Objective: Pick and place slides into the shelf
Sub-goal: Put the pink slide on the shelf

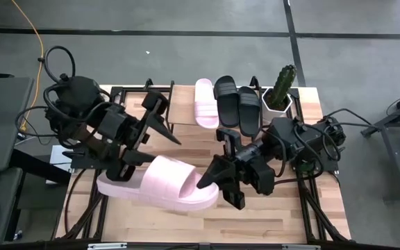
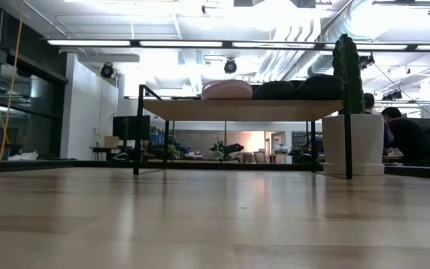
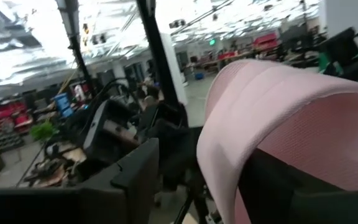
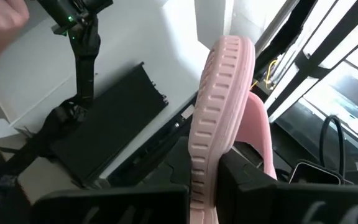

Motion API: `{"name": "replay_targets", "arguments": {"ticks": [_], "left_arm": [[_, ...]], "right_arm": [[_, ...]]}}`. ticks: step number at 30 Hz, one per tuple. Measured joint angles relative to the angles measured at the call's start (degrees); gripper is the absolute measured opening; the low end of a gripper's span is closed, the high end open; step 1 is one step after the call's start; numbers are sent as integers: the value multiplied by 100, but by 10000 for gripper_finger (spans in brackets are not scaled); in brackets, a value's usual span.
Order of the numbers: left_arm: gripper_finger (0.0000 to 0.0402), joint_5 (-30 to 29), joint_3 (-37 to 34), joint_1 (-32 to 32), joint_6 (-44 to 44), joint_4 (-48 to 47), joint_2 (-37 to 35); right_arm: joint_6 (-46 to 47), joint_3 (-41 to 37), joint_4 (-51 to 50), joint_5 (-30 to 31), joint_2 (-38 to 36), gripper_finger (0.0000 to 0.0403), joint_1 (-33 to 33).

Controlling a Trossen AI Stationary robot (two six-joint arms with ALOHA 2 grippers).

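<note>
One pale pink slide (image 1: 165,182) hangs in the air over the table's near middle, lying left to right, between both grippers. My left gripper (image 1: 122,169) is at its left end and my right gripper (image 1: 210,182) at its right end, the left one opening and the right one shut on it. The low view shows neither the slide nor the grippers. The shelf (image 1: 186,104) stands at the far edge. On its plank (image 2: 237,110) rest another pink slide (image 1: 204,103) and two black slides (image 1: 226,101) (image 1: 248,110), soles down. My left gripper is letting go of the pink slide at its left end, by the wide strap (image 3: 272,93). One finger (image 3: 284,186) is under the strap's arch and the other (image 3: 135,180) outside it. The slide is lifted clear and roughly level. My right gripper pinches the slide's right end by the ribbed edge of the sole (image 4: 213,124), which stands between the two fingers (image 4: 253,186). It comes level from the table's right side. The slide is clear of the table.
A cactus in a white pot (image 1: 281,87) stands at the shelf's right end, beside the black slides. The shelf plank has bare room left of the pink slide. The wooden tabletop (image 1: 255,222) shows bare wood near the front. People sit in the room behind (image 2: 402,134).
</note>
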Motion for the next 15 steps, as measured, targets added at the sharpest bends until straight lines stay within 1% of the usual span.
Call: {"name": "replay_targets", "arguments": {"ticks": [5, 10, 15], "left_arm": [[199, -362, 0, -4, 13, -166, -87], [200, -568, 0, -1, 23, -286, -173], [200, -827, -7, -1, 25, -427, -259]], "right_arm": [[-21, 0, -8, 121, -11, 6, 1], [-117, 0, -4, 339, -14, 5, 1], [-119, 178, -306, 462, -28, 5, -1]]}}
